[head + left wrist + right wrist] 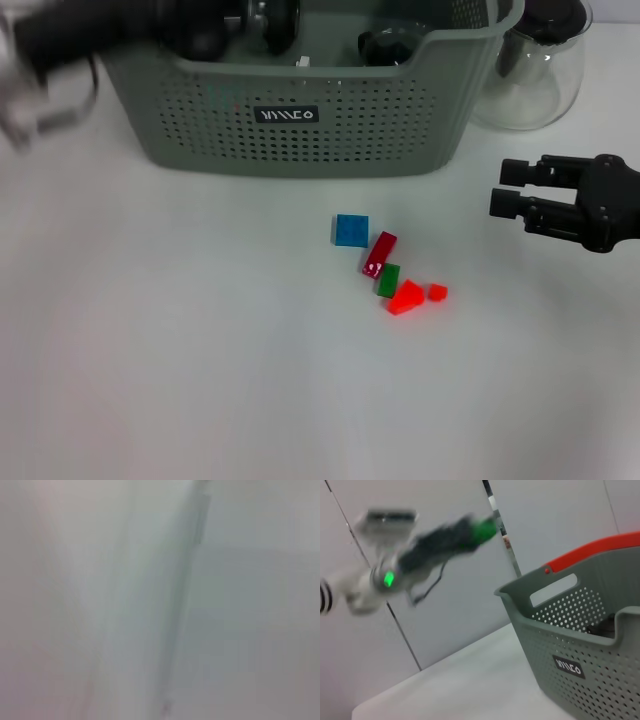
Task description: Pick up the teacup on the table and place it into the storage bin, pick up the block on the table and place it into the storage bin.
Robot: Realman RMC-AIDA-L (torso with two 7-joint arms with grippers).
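The storage bin point(300, 130), a grey-green perforated basket with a black label, stands at the back centre of the white table; the right wrist view shows it too point(580, 650). My left arm is smeared by motion and reaches from the far left over the bin, with the left gripper's fingers out of the head view. No teacup shows on the table. A blue block point(350, 230) lies in front of the bin, with a dark red block point(379, 253), a green block point(388, 279) and two red pieces point(405, 297) trailing from it. Right of them hovers my right gripper point(507, 188), open and holding nothing.
A clear glass jug point(535, 60) stands right of the bin. A dark object point(385, 45) lies inside the bin. In the right wrist view a red band point(600, 550) runs along the bin's far rim. The left wrist view is only grey blur.
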